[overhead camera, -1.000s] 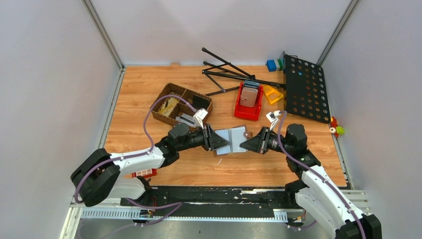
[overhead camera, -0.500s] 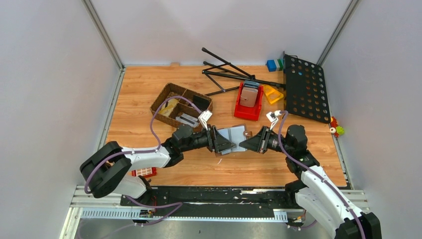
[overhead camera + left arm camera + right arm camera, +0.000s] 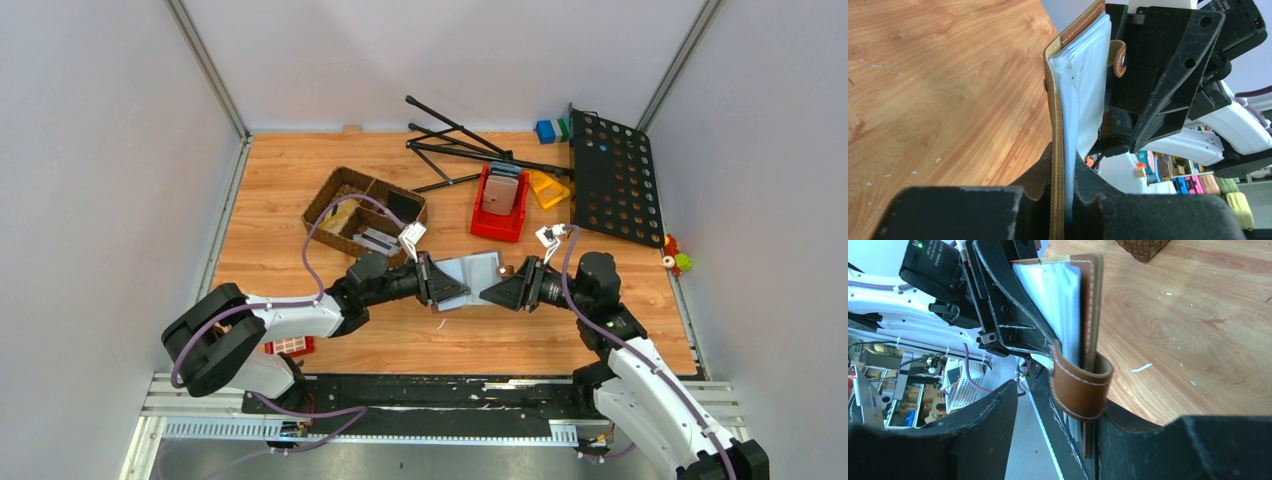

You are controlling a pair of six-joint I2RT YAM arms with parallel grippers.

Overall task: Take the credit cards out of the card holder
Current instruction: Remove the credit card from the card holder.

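Table (image 3: 300,190): arms meet at centre | Left gripper (image 3: 445,285): clenched on holder (image 3: 470,270) left edge, steadying it for extraction | Right gripper (image 3: 488,293): spread astride tab (image 3: 1080,382) end, gripping nothing | Holder: mid-table, between grippers | Cards: judged inside pale sleeves (image 3: 1088,75), not distinguishable.

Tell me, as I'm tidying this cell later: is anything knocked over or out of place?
Yes: the black music stand lies collapsed at the far side of the table, legs splayed, its perforated tray lying flat. Nothing else stands out.
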